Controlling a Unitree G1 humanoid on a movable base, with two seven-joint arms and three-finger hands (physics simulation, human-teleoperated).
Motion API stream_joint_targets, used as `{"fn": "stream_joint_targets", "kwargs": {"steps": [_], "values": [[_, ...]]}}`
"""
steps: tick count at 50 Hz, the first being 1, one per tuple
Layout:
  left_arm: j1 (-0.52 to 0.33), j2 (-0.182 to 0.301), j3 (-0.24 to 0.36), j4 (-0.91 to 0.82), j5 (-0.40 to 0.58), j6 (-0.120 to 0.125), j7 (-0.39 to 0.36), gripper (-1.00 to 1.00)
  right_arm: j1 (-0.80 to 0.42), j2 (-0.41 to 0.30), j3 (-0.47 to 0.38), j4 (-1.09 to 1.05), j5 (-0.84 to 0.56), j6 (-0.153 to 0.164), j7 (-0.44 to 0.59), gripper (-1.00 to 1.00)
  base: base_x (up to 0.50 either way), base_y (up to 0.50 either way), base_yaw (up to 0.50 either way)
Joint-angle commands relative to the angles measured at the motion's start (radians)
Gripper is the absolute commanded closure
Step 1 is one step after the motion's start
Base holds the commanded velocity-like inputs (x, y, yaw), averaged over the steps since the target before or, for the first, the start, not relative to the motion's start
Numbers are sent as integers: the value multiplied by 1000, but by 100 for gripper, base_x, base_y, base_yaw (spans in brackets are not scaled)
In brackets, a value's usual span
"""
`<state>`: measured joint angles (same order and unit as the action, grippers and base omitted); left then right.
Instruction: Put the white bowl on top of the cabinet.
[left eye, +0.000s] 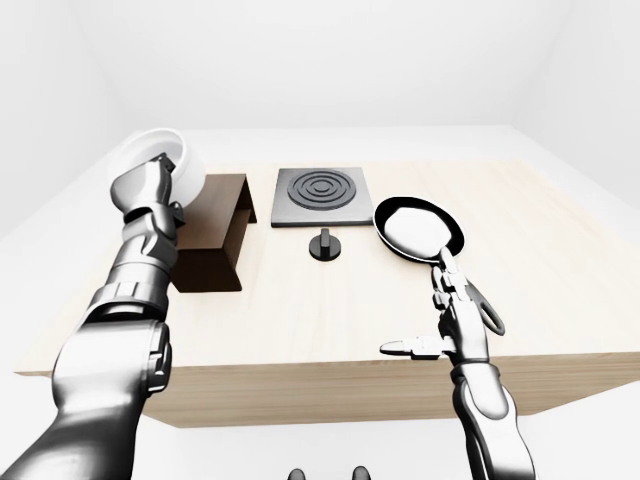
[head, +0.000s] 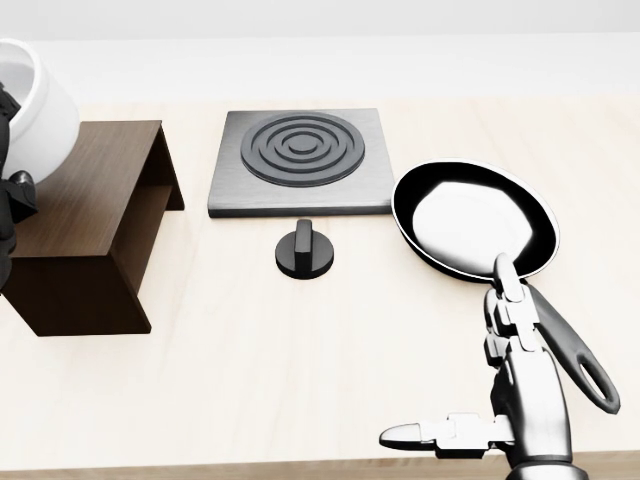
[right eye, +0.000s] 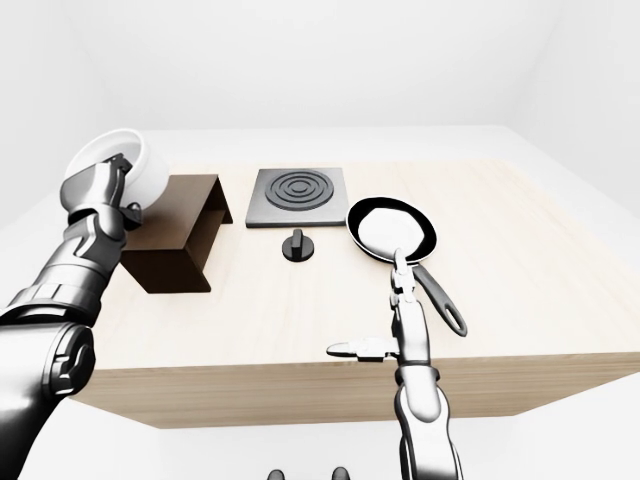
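Bowl held up over the cabinet

The left robot hand (right eye: 100, 190) grips the white bowl (right eye: 118, 160), tipped, just above the cabinet (right eye: 185, 235) so it can go on top; the right robot hand (head: 500, 400) waits wide.

Bright, even, diffuse light is seen throughout, with no single source made out. Only faint, soft shadows are cast on the table (head: 300, 360). A broad white glare is reflected inside the frying pan (head: 470, 225). Everything is rendered sharp, without blur.
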<state>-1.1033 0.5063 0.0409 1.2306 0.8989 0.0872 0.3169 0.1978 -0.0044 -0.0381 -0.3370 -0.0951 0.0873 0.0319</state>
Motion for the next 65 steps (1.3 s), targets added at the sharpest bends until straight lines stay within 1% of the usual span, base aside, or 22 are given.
{"fn": "stream_joint_targets", "kwargs": {"steps": [1,16,49,65], "values": [[-23,-3,-13,22,71,0,63,100,0,0,-2,-2,1,0,1,-100,0,0,0],[-22,-12,-19,47,74,0,76,100,3,0,-2,-7,1,0,3,-100,0,0,0],[-21,-58,-34,56,97,0,94,100,8,0,7,-4,-6,0,3,-100,0,0,0],[-9,-63,-32,69,96,0,103,100,9,0,7,-1,-6,0,4,-100,0,0,0]]}}
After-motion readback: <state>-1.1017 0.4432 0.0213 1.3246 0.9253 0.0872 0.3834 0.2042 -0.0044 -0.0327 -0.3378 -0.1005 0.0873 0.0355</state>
